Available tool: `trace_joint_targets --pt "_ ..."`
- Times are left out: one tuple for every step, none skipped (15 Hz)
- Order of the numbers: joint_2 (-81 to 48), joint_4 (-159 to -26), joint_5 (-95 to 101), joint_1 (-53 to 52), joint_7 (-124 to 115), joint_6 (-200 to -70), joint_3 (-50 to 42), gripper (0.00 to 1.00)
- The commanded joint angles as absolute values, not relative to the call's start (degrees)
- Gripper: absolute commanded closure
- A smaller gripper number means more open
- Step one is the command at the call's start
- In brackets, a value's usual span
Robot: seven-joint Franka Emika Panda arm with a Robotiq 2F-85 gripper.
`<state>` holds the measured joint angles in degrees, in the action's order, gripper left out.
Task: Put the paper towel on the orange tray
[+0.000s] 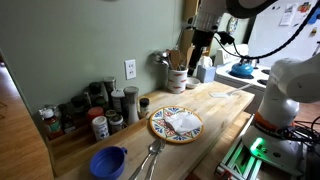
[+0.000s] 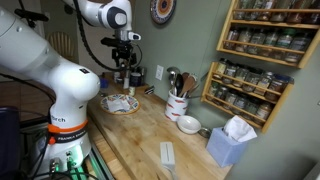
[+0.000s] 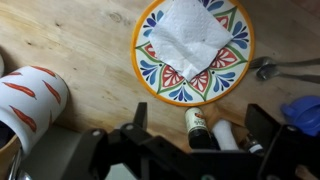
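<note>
Presently, in an exterior view the arm reaches down from above with the gripper (image 1: 203, 48) high over the counter, clear of the paper towel (image 1: 181, 120) lying on the orange tray (image 1: 156, 124); the wrist view shows the fingers (image 3: 135, 120) spread wide, empty.

1. The wooden bench (image 1: 225, 100) carries the orange tray (image 1: 157, 127).
2. A blue bowl (image 1: 108, 161) and metal spoons (image 1: 150, 155) lie near the tray.
3. Between the tray and the wall stand jars (image 1: 100, 112) and a utensil pot (image 1: 177, 80).
</note>
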<state>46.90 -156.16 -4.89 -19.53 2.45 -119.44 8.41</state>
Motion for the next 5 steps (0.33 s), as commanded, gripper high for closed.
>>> trace_joint_targets --pt "47.0 -156.0 -5.2 -18.9 4.2 -119.2 9.1 0.0" --pt "47.0 -156.0 -5.2 -19.0 4.4 -119.2 9.2 0.0" --pt "47.0 -156.0 -5.2 -19.0 4.4 -119.2 9.2 0.0" --pt "47.0 -156.0 -5.2 -19.0 4.4 -119.2 9.2 0.0" --pt "47.0 -156.0 -5.2 -19.0 4.4 -119.2 9.2 0.0"
